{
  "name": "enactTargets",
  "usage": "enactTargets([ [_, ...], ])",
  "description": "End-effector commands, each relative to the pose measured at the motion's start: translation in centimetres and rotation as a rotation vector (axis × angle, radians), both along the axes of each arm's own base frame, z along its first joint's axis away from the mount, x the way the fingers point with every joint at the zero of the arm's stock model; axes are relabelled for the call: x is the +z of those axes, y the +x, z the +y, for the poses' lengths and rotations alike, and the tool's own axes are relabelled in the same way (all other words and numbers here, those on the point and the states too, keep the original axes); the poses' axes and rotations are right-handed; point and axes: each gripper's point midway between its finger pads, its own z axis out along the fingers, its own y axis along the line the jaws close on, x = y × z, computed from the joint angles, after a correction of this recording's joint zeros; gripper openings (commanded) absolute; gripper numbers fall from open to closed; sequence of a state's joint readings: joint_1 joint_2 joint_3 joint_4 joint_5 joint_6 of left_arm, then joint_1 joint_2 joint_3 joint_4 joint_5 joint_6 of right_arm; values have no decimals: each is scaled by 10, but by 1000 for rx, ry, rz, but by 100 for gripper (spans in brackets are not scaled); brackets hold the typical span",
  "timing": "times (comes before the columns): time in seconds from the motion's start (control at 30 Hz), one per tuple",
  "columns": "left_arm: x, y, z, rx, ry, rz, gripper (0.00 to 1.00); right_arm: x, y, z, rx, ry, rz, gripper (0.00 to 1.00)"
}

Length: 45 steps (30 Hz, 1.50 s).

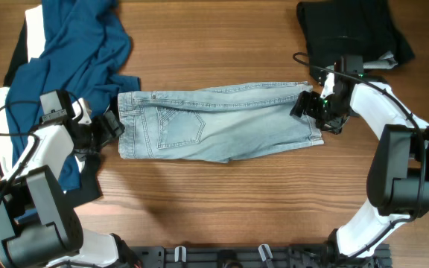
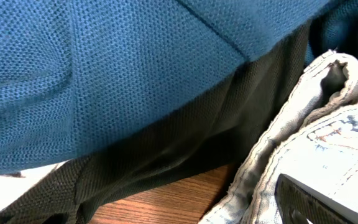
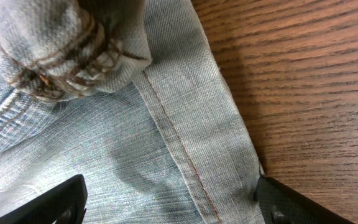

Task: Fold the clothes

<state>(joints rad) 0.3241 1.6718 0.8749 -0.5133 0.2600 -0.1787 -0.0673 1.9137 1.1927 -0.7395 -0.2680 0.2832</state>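
Note:
The pale denim shorts (image 1: 214,123) lie flat across the table's middle, folded lengthwise, waistband to the left and leg hems to the right. My left gripper (image 1: 112,128) is open at the waistband end. In the left wrist view (image 2: 179,214) only one finger shows, beside the denim waistband (image 2: 328,124). My right gripper (image 1: 313,106) is open over the hem end. In the right wrist view its fingers (image 3: 166,199) straddle the stitched denim hem (image 3: 185,143) without closing on it. A bunched denim fold (image 3: 67,50) lies just ahead.
A deep-blue garment (image 1: 73,52) is heaped at the back left, over white cloth (image 1: 0,100) and a black garment (image 1: 88,182). The blue (image 2: 104,74) and dark cloth (image 2: 166,155) crowd my left gripper. Another black garment (image 1: 348,26) lies at the back right.

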Motion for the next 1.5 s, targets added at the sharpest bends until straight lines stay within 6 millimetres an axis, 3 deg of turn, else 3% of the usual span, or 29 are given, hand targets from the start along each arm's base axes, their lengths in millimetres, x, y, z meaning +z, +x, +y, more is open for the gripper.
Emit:
enactTargets([
  [0.0,-7,-2,-8,-30,-58,5,100,-31,-21,-1,18,-7,85,90],
  [0.17,22,15,-46,-215,-230,-137,99,-31,-19,-1,18,-8,79,92],
  [0.3,48,21,-49,-287,-226,-166,100,-31,-18,-1,18,-8,74,94],
  [0.37,50,20,-48,-288,-222,-158,100,-31,-18,-1,18,-8,74,94],
  [0.8,28,6,-65,-389,-100,-30,100,-31,-19,-1,36,-9,70,95],
  [1.03,-9,-6,-63,-381,-104,85,100,-31,-18,-1,40,-9,69,94],
  [1.4,-20,-2,-107,-506,-138,76,97,-31,-16,-2,33,-10,60,94],
  [1.43,-21,-2,-109,-508,-138,76,95,-31,-16,-2,33,-10,60,94],
  [1.47,-21,1,-109,-496,-136,72,86,-31,-16,-2,33,-10,59,94],
])
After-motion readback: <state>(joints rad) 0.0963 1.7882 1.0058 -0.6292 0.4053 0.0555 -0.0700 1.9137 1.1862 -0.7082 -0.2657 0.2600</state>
